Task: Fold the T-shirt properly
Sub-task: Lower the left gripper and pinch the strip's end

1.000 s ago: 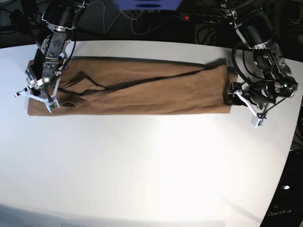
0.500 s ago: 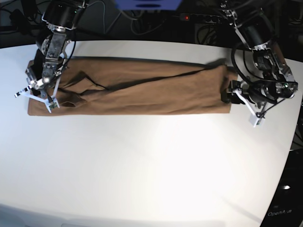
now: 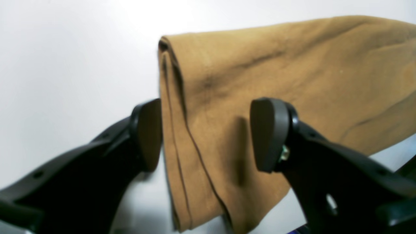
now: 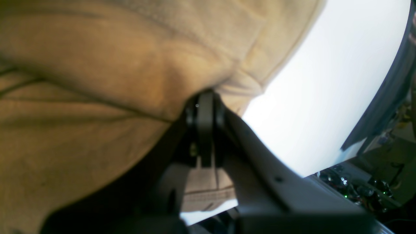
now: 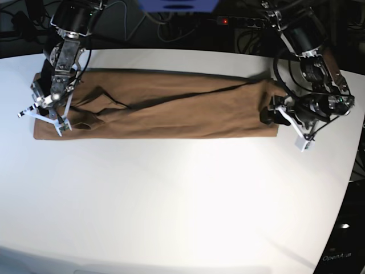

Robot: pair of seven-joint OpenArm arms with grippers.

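Clearly the tan T-shirt (image 5: 165, 105) is limp, light cloth; right pincer (image 4: 204, 107) is clenched on its hem, left pincer (image 3: 204, 136) gapes astride the layered right-hand edge, the best hold.

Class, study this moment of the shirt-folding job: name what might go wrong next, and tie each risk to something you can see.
1. The left gripper stands open astride the layered end of the T-shirt; closing now may catch only some layers, so the rest sag.
2. The right gripper is shut on cloth at the other end, bunched around it; lifting may drag that bunching into the fold.
3. A long diagonal crease crosses the shirt and could get folded in.
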